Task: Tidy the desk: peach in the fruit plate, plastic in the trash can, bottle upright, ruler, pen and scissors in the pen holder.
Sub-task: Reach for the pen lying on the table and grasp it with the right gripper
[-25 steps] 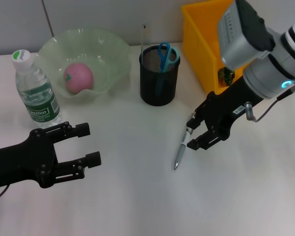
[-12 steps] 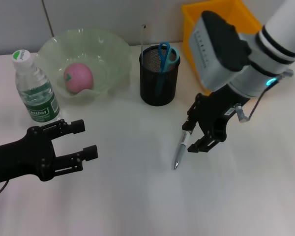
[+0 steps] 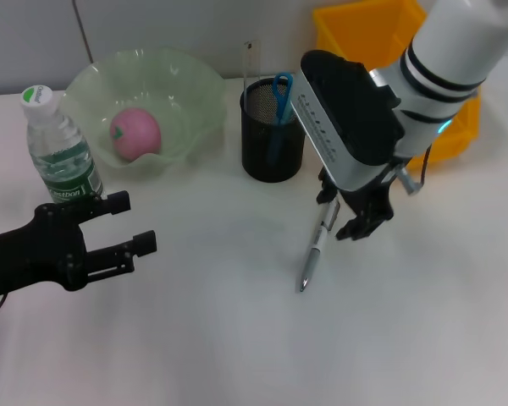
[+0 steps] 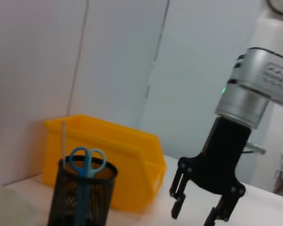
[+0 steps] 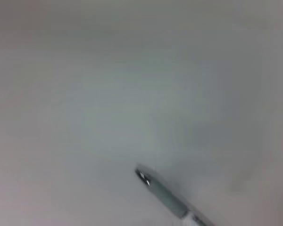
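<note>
Right gripper (image 3: 349, 213) fingers spread, pointing down over the upper end of the pen (image 3: 314, 249); contact with the pen can't be told. Left wrist view shows those fingers (image 4: 178, 205) from the side, clearly parted, nothing between them. Right wrist view shows only the pen's grey tip on the bare white counter (image 5: 85, 94), no fingers.

Pen: silver-grey barrel, lying flat on the counter in front of the pen holder (image 3: 273, 135), tip pointing away from it.

Pen holder: black mesh, holding blue-handled scissors (image 3: 279, 93) and a clear ruler (image 3: 248, 59) upright. Yellow bin (image 3: 381, 34) behind-right of the holder. Green fruit plate (image 3: 93, 93) left of the holder, pink peach (image 3: 135, 133) in it. Water bottle (image 3: 55, 148) upright, further left of the holder.

Left gripper (image 3: 127, 222) hovers in front of the bottle, fingers spread, empty.
</note>
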